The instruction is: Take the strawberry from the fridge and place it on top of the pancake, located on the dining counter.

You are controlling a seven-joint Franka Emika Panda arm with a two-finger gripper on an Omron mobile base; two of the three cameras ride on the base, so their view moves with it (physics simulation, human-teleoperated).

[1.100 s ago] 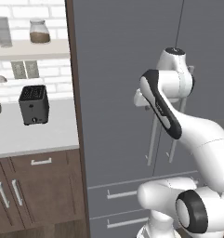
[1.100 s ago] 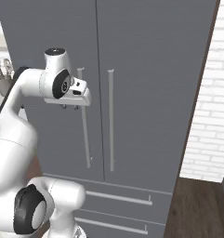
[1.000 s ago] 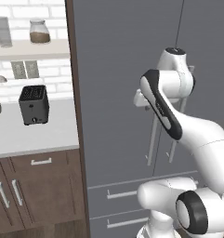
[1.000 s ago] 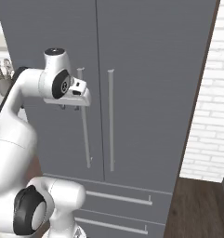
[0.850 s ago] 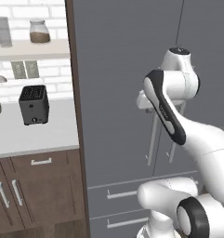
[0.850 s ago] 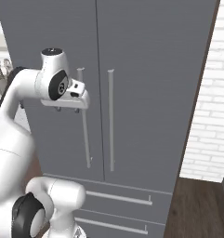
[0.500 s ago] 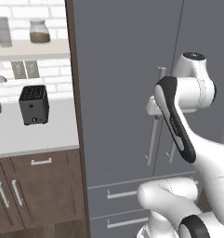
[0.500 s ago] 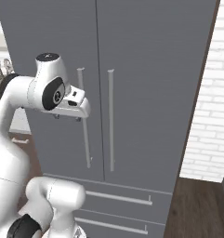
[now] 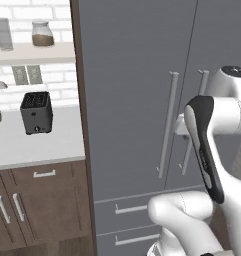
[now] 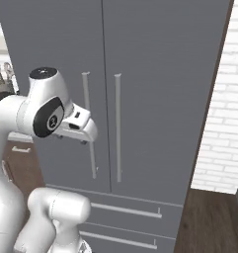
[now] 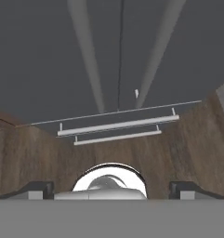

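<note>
In front of the fridge [image 10: 140, 74], both doors are shut, so the strawberry must be inside where we cannot see it. The hand [image 10: 83, 129] has just opened wide and pulled back a bit from the left door's handle [image 10: 89, 123]. It holds nothing. The door has to be opened before the fruit can come out.

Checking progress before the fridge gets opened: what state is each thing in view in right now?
fridge: both doors shut, both lower drawers shut.
gripper: open, empty, in front of the door handles.
toaster: upright on the wall countertop, slots empty.
cabinet drawers: shut.
</note>
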